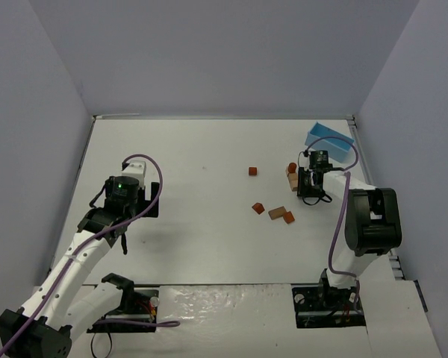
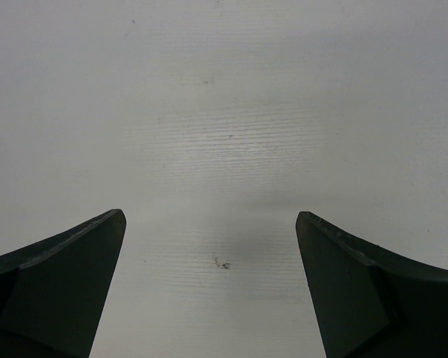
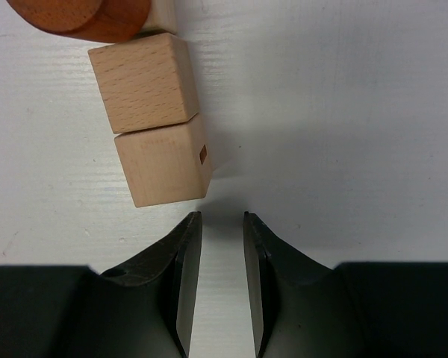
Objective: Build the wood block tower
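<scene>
The wood block tower's pieces show in the right wrist view as two tan cubes [image 3: 163,160] [image 3: 142,82] touching end to end, with a reddish round block [image 3: 82,19] beyond them. My right gripper [image 3: 222,216] sits just short of the nearer cube, slightly to its right, with its jaws a narrow gap apart and only table between them. From above, this gripper [image 1: 309,183] is right beside the tan and red pieces [image 1: 292,176]. My left gripper [image 2: 210,216] stands wide open over bare table, far to the left [image 1: 124,203].
Loose orange-brown blocks lie mid-table: a small cube [image 1: 253,171], a wedge [image 1: 258,208], a flat piece [image 1: 277,213] and another cube [image 1: 288,218]. A light blue box [image 1: 330,143] stands at the back right, close behind the right gripper.
</scene>
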Robot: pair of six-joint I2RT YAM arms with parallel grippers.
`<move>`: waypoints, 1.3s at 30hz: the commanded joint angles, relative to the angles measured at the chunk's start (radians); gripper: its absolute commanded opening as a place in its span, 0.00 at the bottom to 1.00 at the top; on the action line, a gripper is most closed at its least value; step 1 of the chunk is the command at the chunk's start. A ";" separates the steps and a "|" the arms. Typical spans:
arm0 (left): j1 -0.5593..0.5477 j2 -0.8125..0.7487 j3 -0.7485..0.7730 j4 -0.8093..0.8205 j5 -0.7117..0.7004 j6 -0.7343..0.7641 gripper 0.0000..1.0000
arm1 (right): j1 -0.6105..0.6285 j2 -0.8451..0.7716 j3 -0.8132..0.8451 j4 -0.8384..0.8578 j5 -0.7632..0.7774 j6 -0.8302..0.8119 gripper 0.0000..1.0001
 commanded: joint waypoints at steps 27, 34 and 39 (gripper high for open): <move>0.004 -0.012 0.034 0.047 -0.009 0.012 0.97 | -0.008 0.062 0.074 0.039 0.009 0.022 0.25; 0.004 -0.009 0.034 0.047 -0.009 0.014 0.97 | -0.008 0.037 0.060 0.037 0.014 0.019 0.25; 0.004 -0.007 0.034 0.047 -0.010 0.014 0.97 | -0.008 -0.080 0.031 0.028 0.025 0.030 0.25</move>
